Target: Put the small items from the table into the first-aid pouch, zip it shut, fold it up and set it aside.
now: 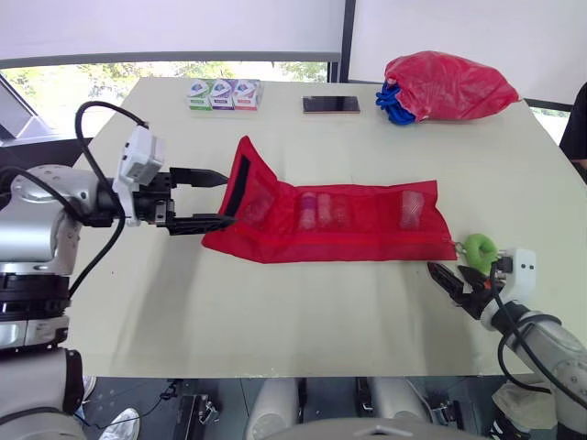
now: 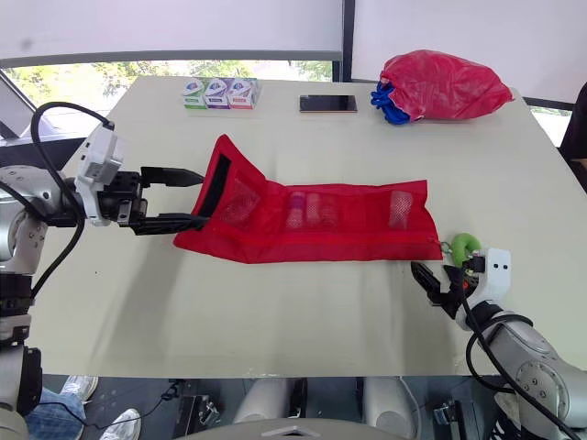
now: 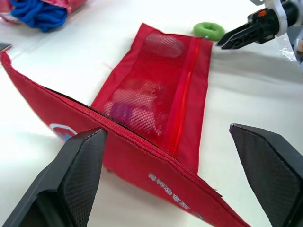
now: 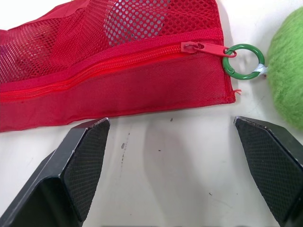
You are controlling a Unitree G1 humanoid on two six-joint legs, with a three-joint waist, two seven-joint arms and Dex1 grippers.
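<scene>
- From the head, we see the long red mesh first-aid pouch (image 1: 339, 220) lying flat across the middle of the pale desk (image 1: 275, 312). Small items (image 1: 321, 211) show through its mesh pockets, and its left end is turned up, edged by a black strip (image 1: 237, 188).
- The left tool (image 1: 227, 197) stands with its fingers apart at that raised end, the lower finger overlapping the pouch's edge in view.
- The right tool (image 1: 447, 269), fingers also apart, sits near the desk's front edge, just beside the pouch's right end and a soft green ring (image 1: 479, 246).
- Along the far edge lie three small printed boxes (image 1: 225, 94), their labels too small to read. Beside them are a dark flat phone (image 1: 331, 104) and a red plastic bag (image 1: 449, 87) with blue cord (image 1: 393, 103) spilling out.
- In the left wrist view, the turned-up end carries white print (image 3: 170, 182), too blurred for us to read.
- In the right wrist view, the red zipper pull (image 4: 201, 48) sits at the pouch's end, a thin green ring (image 4: 243, 60) clipped to it.
</scene>
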